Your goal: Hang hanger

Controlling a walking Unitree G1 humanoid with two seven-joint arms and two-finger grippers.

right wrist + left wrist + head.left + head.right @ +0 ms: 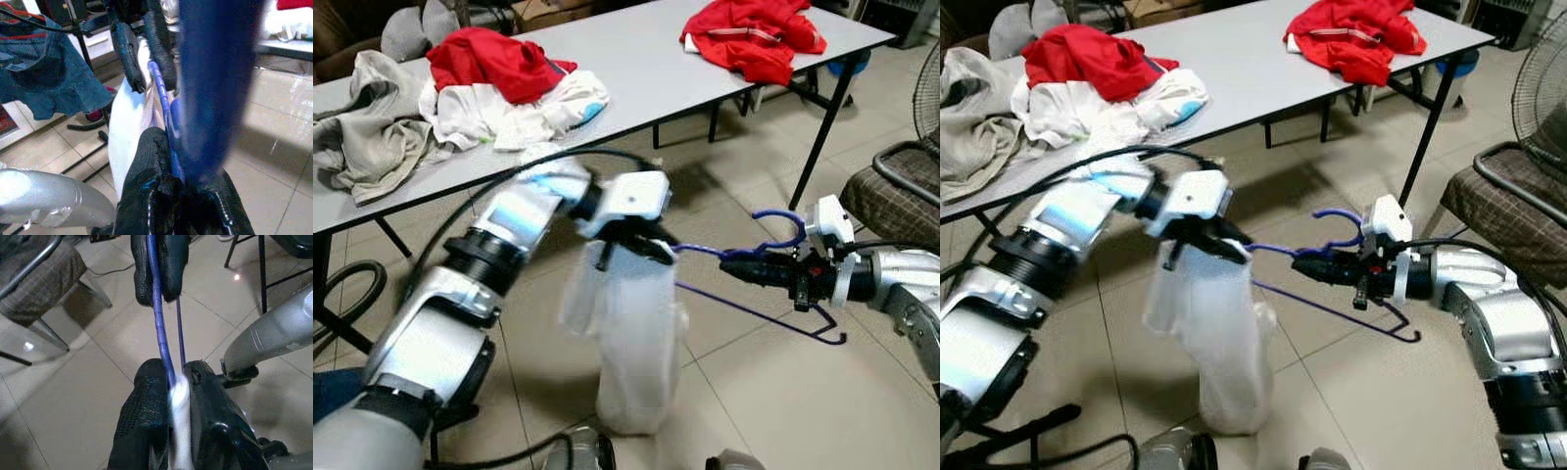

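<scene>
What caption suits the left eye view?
Two pincers hold a blue hanger and a white garment above the tiled floor.

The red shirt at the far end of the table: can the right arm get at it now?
Probably not. The right gripper is shut on the blue hanger, low over the floor, and the red shirt lies far off on the table. The left gripper holds the white garment at the hanger's other end.

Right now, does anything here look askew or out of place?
Yes. The white garment hangs off only one end of the blue hanger, bunched at the left claw, while the right claw grips the hanger near its hook.
</scene>
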